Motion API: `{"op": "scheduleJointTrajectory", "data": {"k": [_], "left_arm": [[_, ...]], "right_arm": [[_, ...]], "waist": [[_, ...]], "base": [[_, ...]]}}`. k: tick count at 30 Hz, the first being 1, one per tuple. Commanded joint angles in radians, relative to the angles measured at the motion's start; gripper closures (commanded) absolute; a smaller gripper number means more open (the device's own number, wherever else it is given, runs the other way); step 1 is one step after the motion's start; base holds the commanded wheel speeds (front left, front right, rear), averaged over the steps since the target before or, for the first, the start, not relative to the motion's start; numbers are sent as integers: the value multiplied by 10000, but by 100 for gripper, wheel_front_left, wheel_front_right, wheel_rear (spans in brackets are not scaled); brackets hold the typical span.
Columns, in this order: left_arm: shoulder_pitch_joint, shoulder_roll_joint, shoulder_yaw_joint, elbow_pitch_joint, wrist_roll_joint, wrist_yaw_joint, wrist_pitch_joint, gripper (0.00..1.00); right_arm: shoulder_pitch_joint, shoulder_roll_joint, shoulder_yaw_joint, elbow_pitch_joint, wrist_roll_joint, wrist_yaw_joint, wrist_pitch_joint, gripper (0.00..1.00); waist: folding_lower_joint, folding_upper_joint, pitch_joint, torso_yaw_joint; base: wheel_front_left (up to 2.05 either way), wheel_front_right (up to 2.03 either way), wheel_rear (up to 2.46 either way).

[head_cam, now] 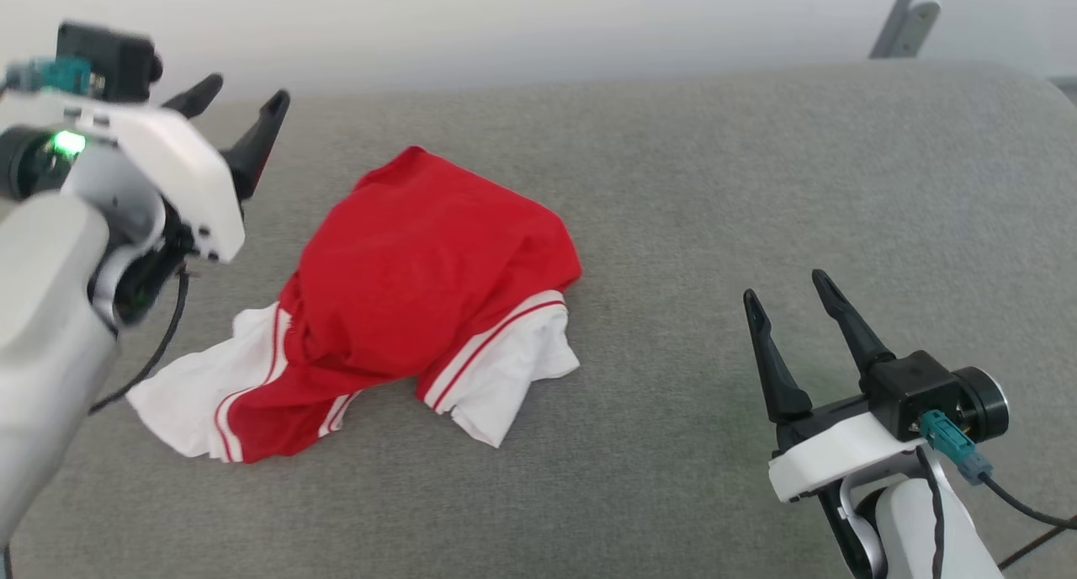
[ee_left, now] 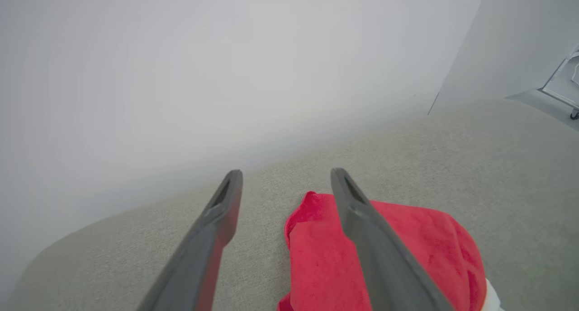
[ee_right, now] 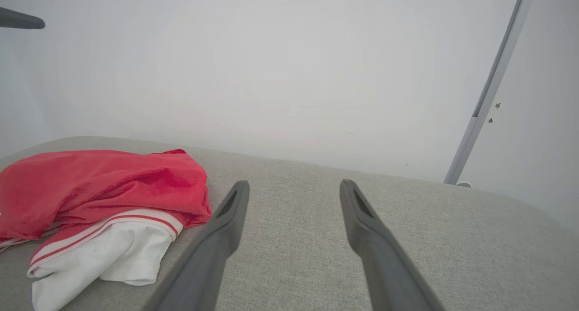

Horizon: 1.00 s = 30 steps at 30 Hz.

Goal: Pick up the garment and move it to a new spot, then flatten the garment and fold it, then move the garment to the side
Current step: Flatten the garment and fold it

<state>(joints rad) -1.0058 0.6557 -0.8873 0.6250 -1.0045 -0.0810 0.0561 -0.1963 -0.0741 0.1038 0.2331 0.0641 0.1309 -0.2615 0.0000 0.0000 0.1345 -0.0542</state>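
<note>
On the grey cushion [head_cam: 757,183] the garment [head_cam: 421,284] lies crumpled, not yet picked up. Our left gripper [head_cam: 240,108] and right gripper [head_cam: 787,305] stand wide and empty. Next, we judge, comes a descent and pinch.

One garment [head_cam: 421,259], one cushion [head_cam: 757,183], two grippers.
The single garment shows two white sleeves, one sleeve [head_cam: 189,398] toward the cushion's left edge and the other [head_cam: 505,369] nearer its middle. The left gripper [head_cam: 244,92] and right gripper [head_cam: 784,287] each have two dark fingers [head_cam: 770,360], four in all. One grey pole [head_cam: 896,19] stands beyond the cushion's far right corner.
</note>
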Motion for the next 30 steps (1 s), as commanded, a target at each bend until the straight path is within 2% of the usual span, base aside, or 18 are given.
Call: {"op": "scheduleJointTrajectory", "data": {"k": [1, 9, 14, 18, 24, 30], "left_arm": [[327, 95, 20, -207, 64, 121, -310, 0], [2434, 663, 463, -1588, -176, 1047, -2304, 0], [3626, 924, 891, -2503, -275, 1562, -3009, 0], [4510, 1086, 1488, -3285, 71, 2013, -3212, 0], [6303, 636, 3552, -4718, 1267, 2549, -3218, 0], [8070, -298, 5326, -5570, 2565, 2305, -3220, 0]], "right_arm": [[85, -48, 23, 36, -33, -3, -55, 0], [127, -308, 347, 293, 451, -3, 32, 0], [97, -581, 662, 421, 760, -3, 327, 0], [21, -810, 1037, 511, 1070, -5, 734, 0], [-239, -1193, 1848, 639, 1834, -3, 1905, 0], [-685, -1682, 2863, 778, 2630, -5, 3432, 0]], "waist": [[0, 0, -199, 217], [0, 0, -514, 699], [0, 0, -596, 1073], [0, 0, -650, 1393], [0, 0, -687, 1939], [0, 0, -691, 2468]], "base": [[0, 0, 0], [0, 0, 0], [0, 0, 0], [0, 0, 0], [0, 0, 0], [0, 0, 0]]}}
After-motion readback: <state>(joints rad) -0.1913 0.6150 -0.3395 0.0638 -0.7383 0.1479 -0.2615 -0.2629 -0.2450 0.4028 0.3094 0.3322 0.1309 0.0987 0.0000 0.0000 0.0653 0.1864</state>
